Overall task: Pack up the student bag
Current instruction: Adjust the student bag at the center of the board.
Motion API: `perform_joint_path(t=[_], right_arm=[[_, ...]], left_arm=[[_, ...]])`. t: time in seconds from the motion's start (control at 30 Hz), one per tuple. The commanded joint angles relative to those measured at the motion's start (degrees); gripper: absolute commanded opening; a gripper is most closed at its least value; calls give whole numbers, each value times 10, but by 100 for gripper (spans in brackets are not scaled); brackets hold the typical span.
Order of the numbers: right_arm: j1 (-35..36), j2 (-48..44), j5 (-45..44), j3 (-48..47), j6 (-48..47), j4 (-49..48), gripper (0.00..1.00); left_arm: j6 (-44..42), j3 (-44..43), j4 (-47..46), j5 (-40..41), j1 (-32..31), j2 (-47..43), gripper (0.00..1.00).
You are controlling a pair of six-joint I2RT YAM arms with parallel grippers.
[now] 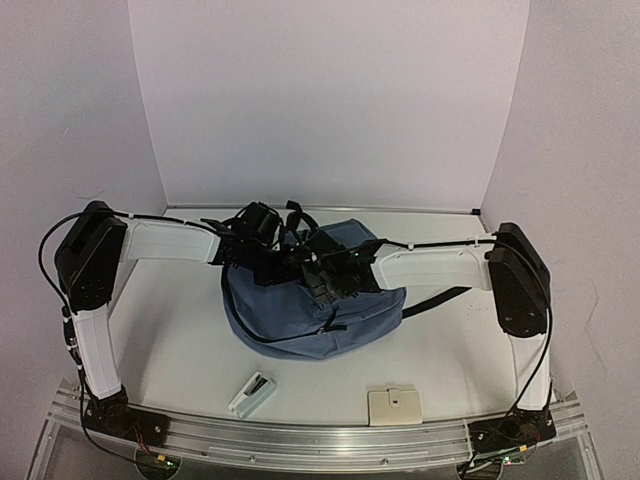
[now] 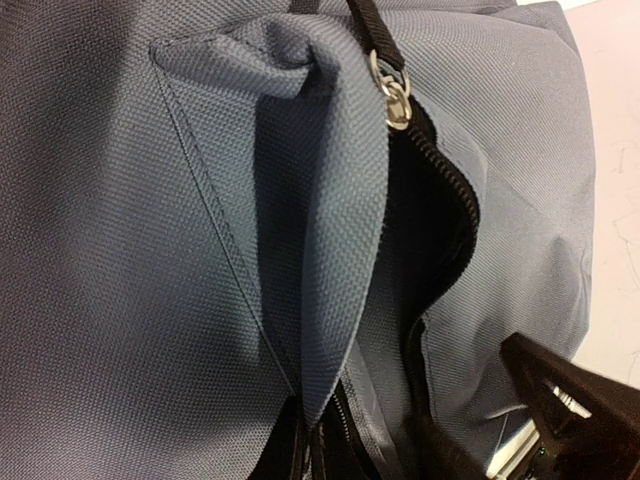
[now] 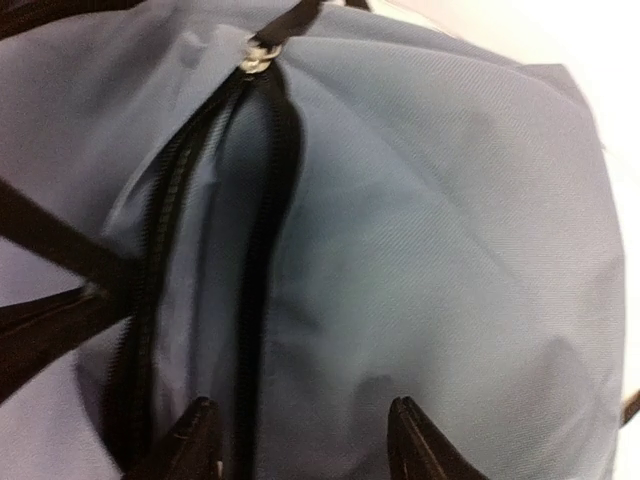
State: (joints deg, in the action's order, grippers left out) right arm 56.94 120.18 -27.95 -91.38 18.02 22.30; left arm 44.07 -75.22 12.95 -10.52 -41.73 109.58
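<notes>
— Where was the student bag [image 1: 300,325]?

— In the middle of the bench [image 1: 170,330], lying flat, slate-blue, with its top towards the back wall. Both arms reached in over its upper part. A zipper opening [image 2: 440,230] gaped along the top, black inside, with a metal puller [image 2: 395,95] at its far end.

— And the left gripper [image 2: 310,450]?

— Closed right down, and from its own camera it looked pinched on a fold of the bag's blue fabric just beside that opening. The fold rose in a ridge and narrowed to the spot where the fingers met.

— The right gripper [image 3: 305,440]?

— Partly spread and holding nothing. Its two dark fingertips [image 3: 415,445] hovered over the fabric, one close to the zipper line and the other over plain cloth. I couldn't tell whether they touched the bag.

— Anything around the bag?

— A black strap [image 1: 440,298] trailed out from under it to the right. Near the front edge of the bench lay a small white case [image 1: 252,393], and to its right a flat beige pad [image 1: 394,406], both well apart from the bag.
</notes>
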Motion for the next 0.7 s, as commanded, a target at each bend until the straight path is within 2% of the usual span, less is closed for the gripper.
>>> perform_joint_path(t=[0.0, 0.07, 0.13, 0.2, 0.3, 0.53, 0.67], right_arm=[[-20, 25, -108, -17, 4, 43, 42], [-29, 23, -120, -26, 3, 44, 35], [-36, 16, -124, -38, 0, 45, 21], [-41, -3, -98, -42, -3, 32, 11], [-51, -45, -27, -28, -5, -10, 2], [-96, -147, 154, 72, 34, -137, 0], [-112, -178, 206, 106, 47, -168, 0]], left_arm=[[8, 7, -2, -1, -1, -4, 3], [9, 7, -3, -2, 0, -5, 3], [8, 6, -5, -5, -1, -6, 3], [8, 5, -9, -10, -1, -8, 3], [6, 4, -23, -21, -1, -14, 5], [-14, 13, -54, -23, -1, -61, 29], [-21, 31, -55, -11, -1, -96, 35]])
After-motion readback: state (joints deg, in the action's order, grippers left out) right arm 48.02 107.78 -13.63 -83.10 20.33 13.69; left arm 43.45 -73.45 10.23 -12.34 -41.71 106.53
